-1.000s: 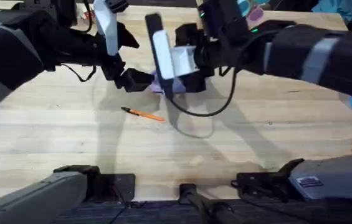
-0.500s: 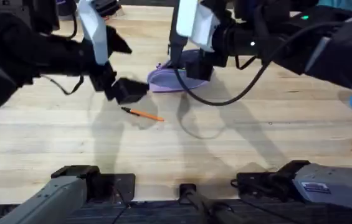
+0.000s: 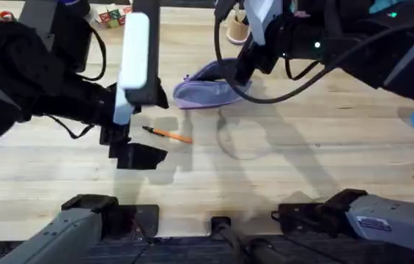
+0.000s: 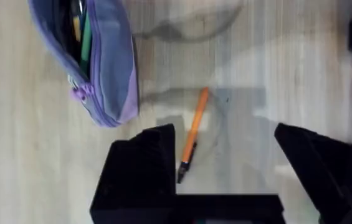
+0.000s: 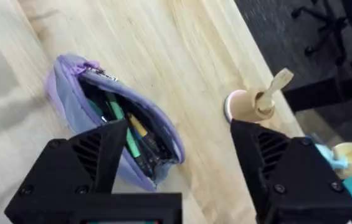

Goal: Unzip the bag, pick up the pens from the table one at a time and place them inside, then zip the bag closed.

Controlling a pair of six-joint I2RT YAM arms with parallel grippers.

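below, on the pale plank wooden counter point(image 3: 302, 161), the soft lavender fabric pencil pouch point(image 3: 205, 89) lies unzipped at about 12 o'clock from the centre, a bright green pen point(image 5: 118, 118) and other items visible inside its open mouth. the thin orange pen with a dark tip point(image 3: 168, 134) rests flat on the counter at 7 o'clock from the pouch, apart from it. the left pincer point(image 4: 225, 168) hangs over the orange pen, its black fingers spread wide and holding nothing. the right pincer point(image 5: 179, 168) hovers over the pouch, likewise spread wide and empty. a small tan wooden cup with a stick point(image 5: 250, 102) stands nearby.
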